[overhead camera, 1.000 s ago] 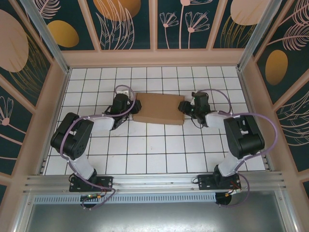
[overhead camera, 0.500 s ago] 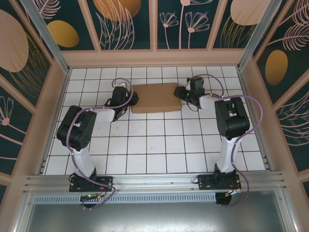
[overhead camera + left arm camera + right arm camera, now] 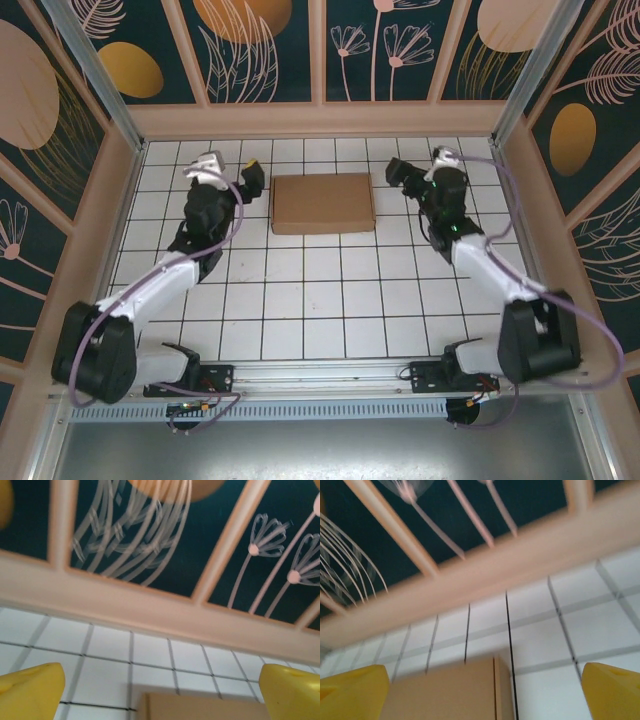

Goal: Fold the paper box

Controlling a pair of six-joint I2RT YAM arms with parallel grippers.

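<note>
The paper box (image 3: pixel 322 203) is lying flat toward 12 o'clock on the table (image 3: pixel 300 300), its long axis running 9 to 3. The left gripper (image 3: pixel 247 176) is hovering off its 9 o'clock end and the right gripper (image 3: pixel 398 176) off its 3 o'clock end. Both are standing with jaws apart, empty and about equally near.

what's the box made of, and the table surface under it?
The paper box looks like plain brown cardboard, matte and seemingly uncoated: even tan, no glare, a thin seam line in the right wrist view. The table is white and smooth with a dark grid: tile or a printed sheet, can't tell which.
</note>
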